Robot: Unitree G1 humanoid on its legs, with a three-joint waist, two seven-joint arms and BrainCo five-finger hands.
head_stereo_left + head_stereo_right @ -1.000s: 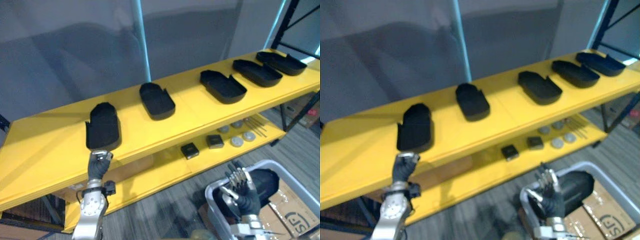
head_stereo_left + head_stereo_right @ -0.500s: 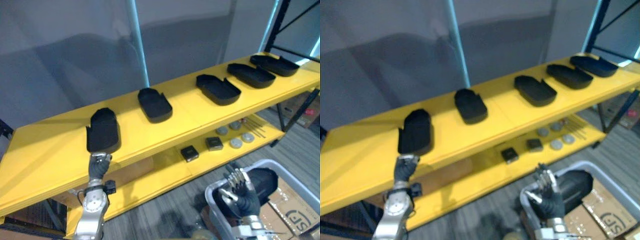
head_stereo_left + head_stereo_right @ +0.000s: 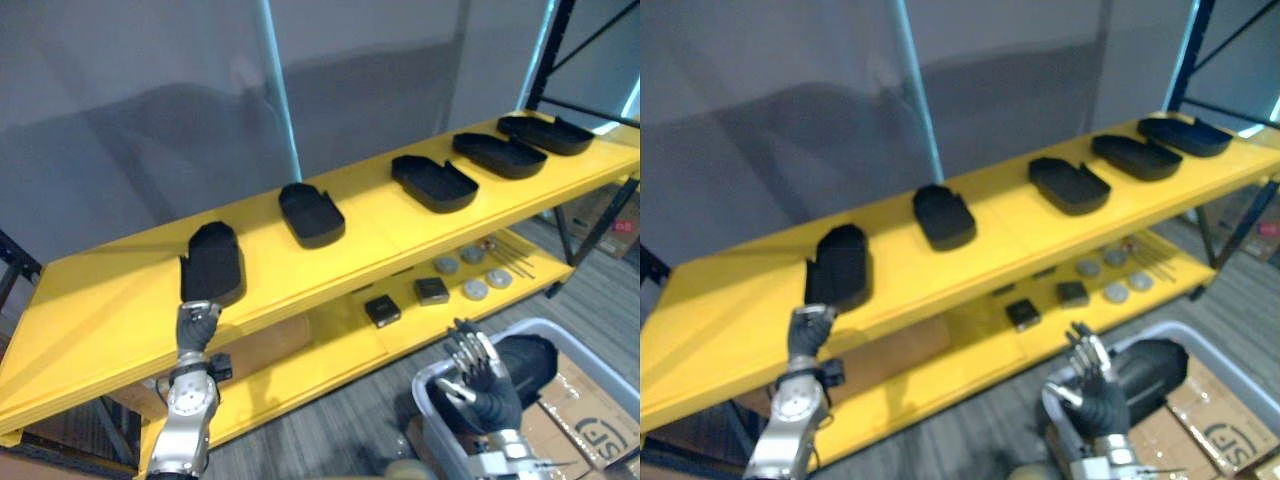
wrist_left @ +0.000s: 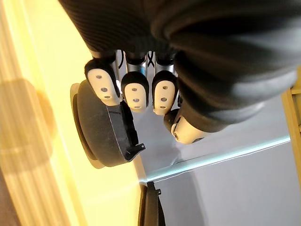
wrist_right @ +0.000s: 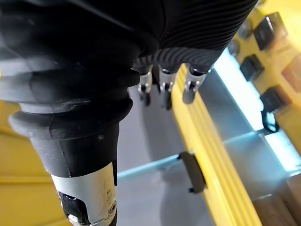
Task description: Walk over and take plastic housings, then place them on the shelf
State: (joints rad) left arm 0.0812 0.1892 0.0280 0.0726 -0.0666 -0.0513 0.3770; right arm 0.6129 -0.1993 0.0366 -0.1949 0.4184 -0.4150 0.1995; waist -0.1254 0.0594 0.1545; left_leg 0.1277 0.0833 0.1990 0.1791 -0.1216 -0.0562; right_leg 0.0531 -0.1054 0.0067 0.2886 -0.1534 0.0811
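Beside right hand (image 3: 482,384), grey bin (image 3: 530,324)

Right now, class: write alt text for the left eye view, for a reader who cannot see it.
Five black housings lie in a row on a yellow shelf, and the left hand is at its front edge, below the leftmost housing. The right hand, fingers open, is beside a grey bin holding another housing; small parts lie on the lower level.
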